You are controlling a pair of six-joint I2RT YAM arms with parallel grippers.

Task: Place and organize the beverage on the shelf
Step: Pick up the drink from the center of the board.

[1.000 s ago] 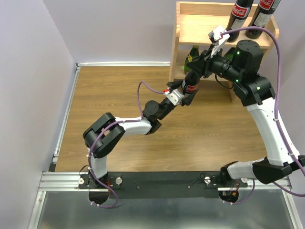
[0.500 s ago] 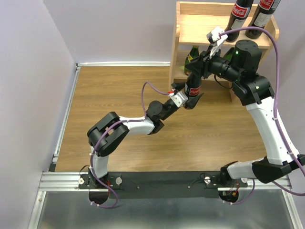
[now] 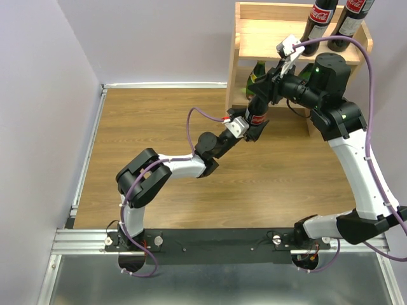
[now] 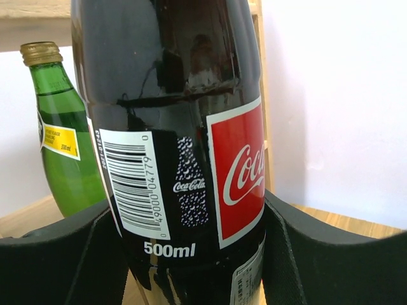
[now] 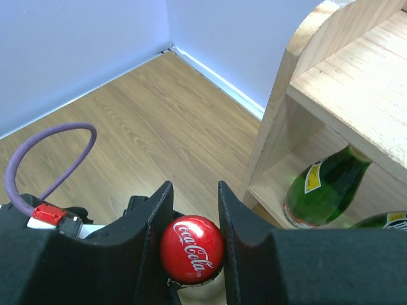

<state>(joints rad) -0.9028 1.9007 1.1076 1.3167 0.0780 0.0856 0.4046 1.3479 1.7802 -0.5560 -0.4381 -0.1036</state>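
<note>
Top external view, compared with a second ago: brings the cola bottle [image 3: 258, 108] slightly to the right, just in front of the lower tier and not yet on any board, with the right arm almost where it was. Keeps the left gripper [image 3: 253, 131] clenched on the bottle's body and places the right gripper [image 3: 266, 88] on both sides of the red cap [image 5: 191, 249]; cannot tell if already pressing. Looks like a handover just beginning, with two other cola bottles [image 3: 320, 19] already standing on the top tier.
</note>
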